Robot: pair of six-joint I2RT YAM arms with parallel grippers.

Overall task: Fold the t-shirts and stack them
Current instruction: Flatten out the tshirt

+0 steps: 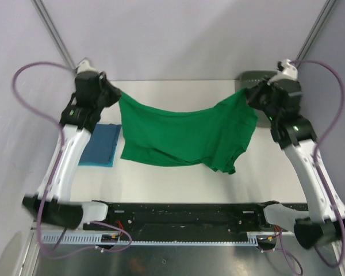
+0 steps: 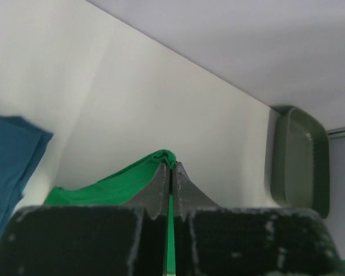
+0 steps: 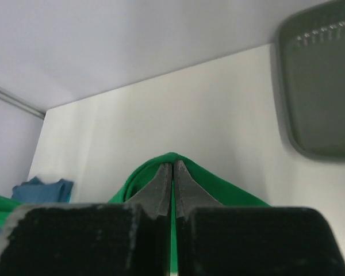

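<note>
The emerald green t-shirt (image 1: pixel 184 135) hangs stretched between my two grippers above the table, sagging in the middle, its lower part draping down to the table. My left gripper (image 1: pixel 116 95) is shut on its left top corner; green cloth (image 2: pixel 132 175) shows pinched at the tips (image 2: pixel 172 167). My right gripper (image 1: pixel 248 95) is shut on its right top corner; cloth (image 3: pixel 218 187) shows at the tips (image 3: pixel 173 165). The teal blue t-shirt (image 1: pixel 102 145) lies folded flat on the table at the left, also in the left wrist view (image 2: pixel 8 155).
A dark grey-green plastic tray (image 1: pixel 256 76) sits at the table's back right corner, behind my right gripper; it shows in the left wrist view (image 2: pixel 302 158) and the right wrist view (image 3: pixel 319 86). The white table (image 1: pixel 178 184) runs below the shirt.
</note>
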